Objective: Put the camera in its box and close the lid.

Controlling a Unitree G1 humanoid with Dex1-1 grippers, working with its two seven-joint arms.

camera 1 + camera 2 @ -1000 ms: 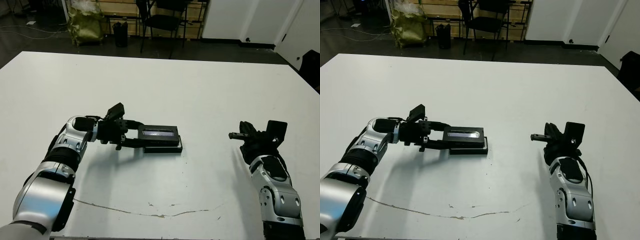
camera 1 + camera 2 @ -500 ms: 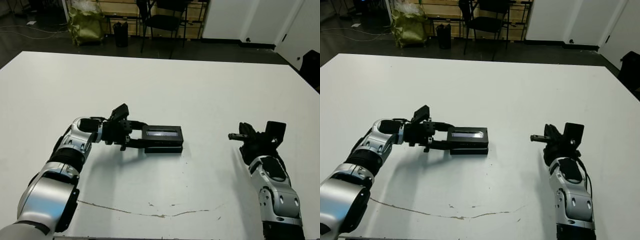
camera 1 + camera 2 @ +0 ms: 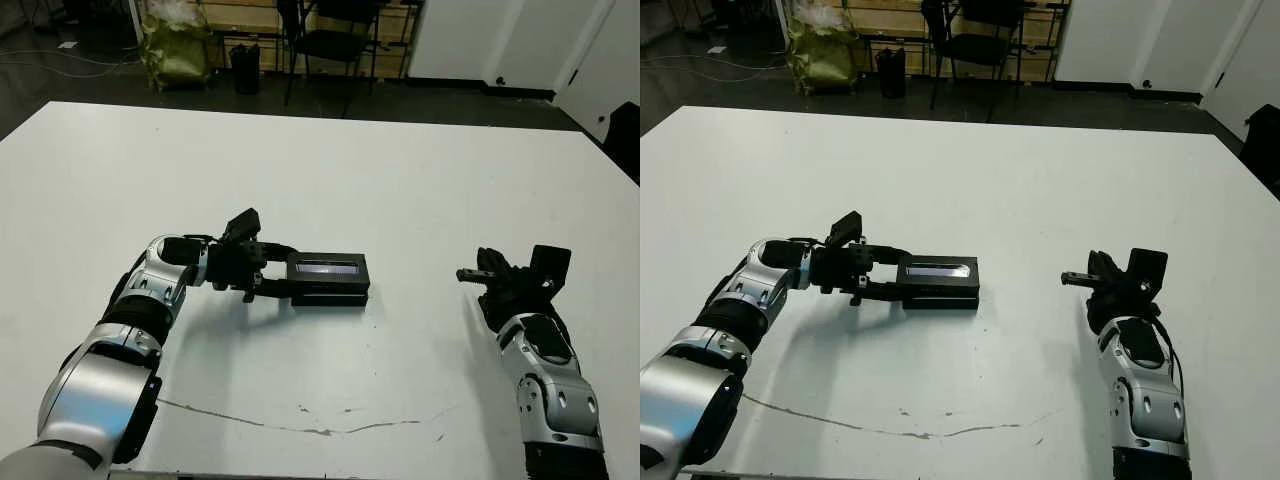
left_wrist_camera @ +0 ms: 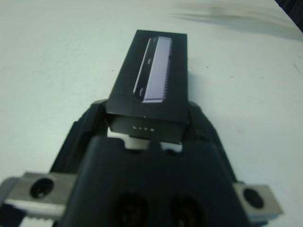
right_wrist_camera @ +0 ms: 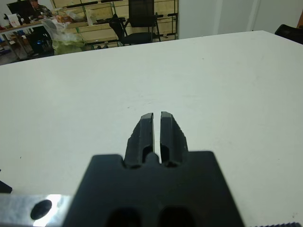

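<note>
The lid [image 3: 328,268], flat and black with a greyish strip, lies over the black box [image 3: 332,297] at the table's middle, nearly lined up with it. My left gripper [image 3: 288,272] is shut on the lid's left end, one finger on each long side. In the left wrist view the lid [image 4: 151,80] runs out between the fingers [image 4: 87,125], and a sliver of the box's white lining [image 4: 118,135] shows under its near edge. The camera is hidden. My right gripper [image 3: 462,272] hovers at the right, shut and holding nothing, well apart from the box.
The white table [image 3: 400,180] has a thin dark crack line [image 3: 300,425] near its front edge. Chairs and a yellow-green bag [image 3: 172,45] stand on the floor beyond the far edge.
My left gripper has slid the lid a little to the right, so it now covers the box more squarely. The right arm has not moved.
</note>
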